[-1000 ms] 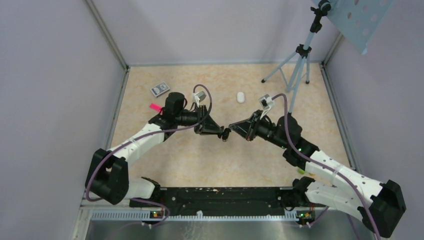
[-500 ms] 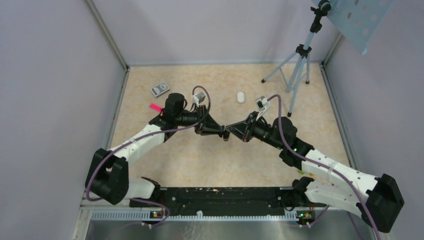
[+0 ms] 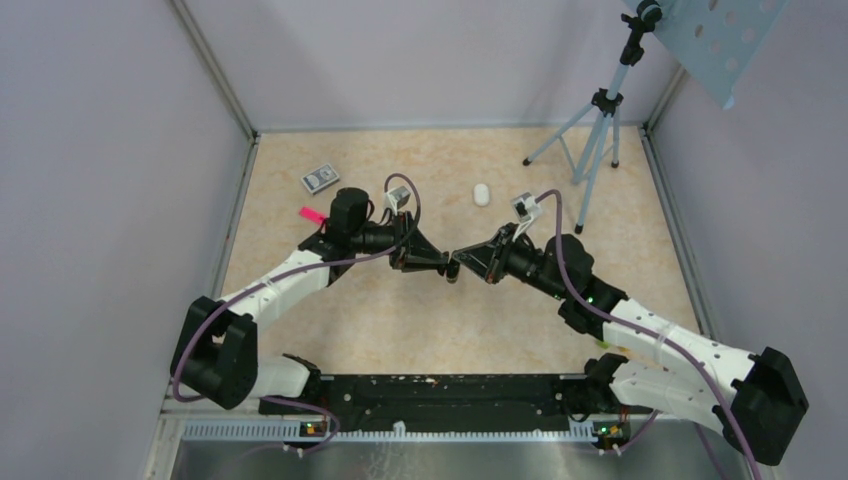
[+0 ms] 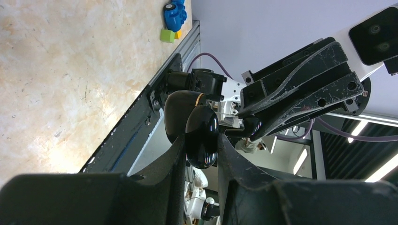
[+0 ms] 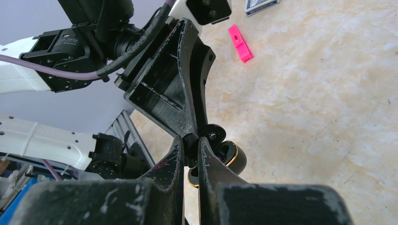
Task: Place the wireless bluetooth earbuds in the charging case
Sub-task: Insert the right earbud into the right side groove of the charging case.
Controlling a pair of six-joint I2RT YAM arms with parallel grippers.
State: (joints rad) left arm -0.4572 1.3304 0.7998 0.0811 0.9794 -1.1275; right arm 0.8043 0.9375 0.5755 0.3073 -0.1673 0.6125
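Note:
My left gripper (image 3: 446, 266) is shut on a glossy black charging case (image 4: 201, 136) with a gold rim (image 5: 233, 158), held above the table; its lid stands open. My right gripper (image 3: 463, 259) is shut on a tiny black earbud (image 5: 190, 142), pinched between its fingertips and pressed right at the case's open mouth. The two grippers meet tip to tip at the table's middle. In the left wrist view the right gripper (image 4: 251, 125) sits just behind the case. The other black earbud and the white pair do not show.
A small white oval object (image 3: 481, 194) lies behind the grippers. A pink clip (image 3: 311, 214) and a card box (image 3: 320, 179) lie at the back left. A tripod (image 3: 592, 140) stands at the back right. Blue and green toy blocks (image 4: 172, 18) lie near the front rail.
My right gripper has moved left with the earbud until it meets the case in the left gripper. The left gripper shifted slightly. Little has changed in the last half second.

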